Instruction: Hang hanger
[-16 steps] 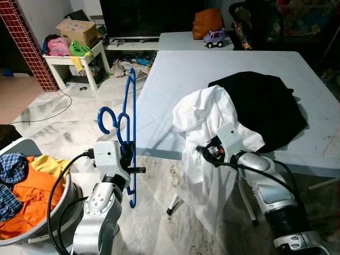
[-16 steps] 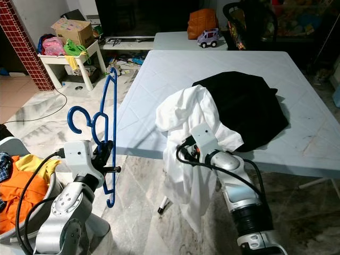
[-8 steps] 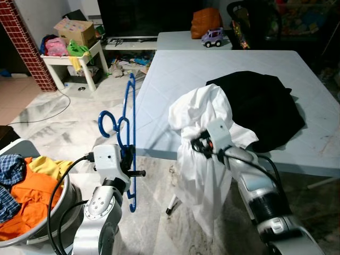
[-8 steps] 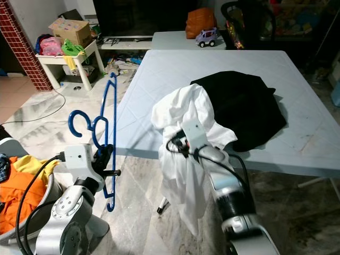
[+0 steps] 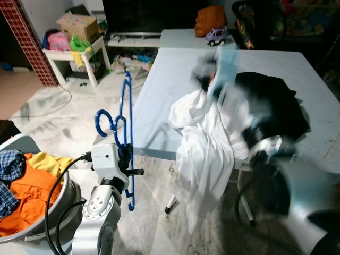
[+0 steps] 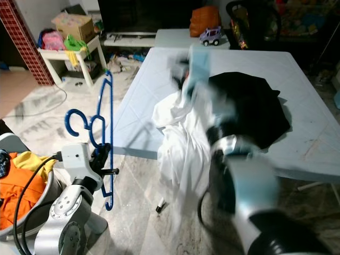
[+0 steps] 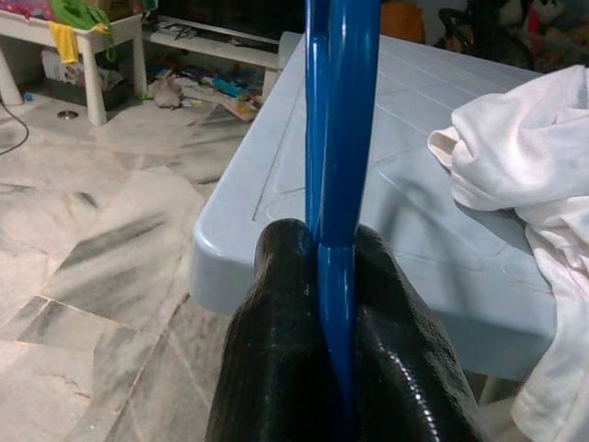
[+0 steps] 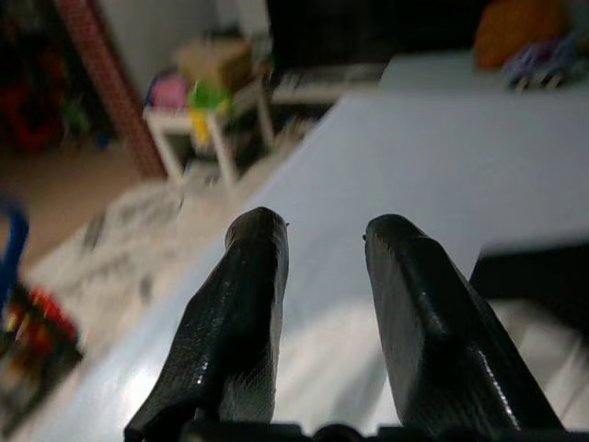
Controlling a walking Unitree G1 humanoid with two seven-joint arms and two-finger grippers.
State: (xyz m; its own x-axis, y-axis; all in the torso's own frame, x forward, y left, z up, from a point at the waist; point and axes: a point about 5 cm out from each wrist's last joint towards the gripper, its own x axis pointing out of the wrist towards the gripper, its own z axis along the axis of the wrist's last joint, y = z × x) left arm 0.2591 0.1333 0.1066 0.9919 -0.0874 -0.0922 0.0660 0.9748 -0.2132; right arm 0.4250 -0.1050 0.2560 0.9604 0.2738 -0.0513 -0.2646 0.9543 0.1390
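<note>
The left gripper (image 7: 336,276) holds the blue plastic hanger (image 5: 126,125) upright beside the pale blue plastic table (image 5: 175,74), fingers clenched on its bar. The right gripper (image 8: 322,276), a blur over the white shirt (image 5: 204,143) from the head, shows parted, empty fingers in its wrist view.

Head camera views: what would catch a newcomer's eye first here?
First, the blue hanger held upright in the left claw, whose fingers are shut on it, off the table's left edge. Next, the white shirt draped over the table's near edge and hanging toward the floor, partly over a black garment. The right claw, fingers apart, is a motion-blurred streak above that shirt.
</note>
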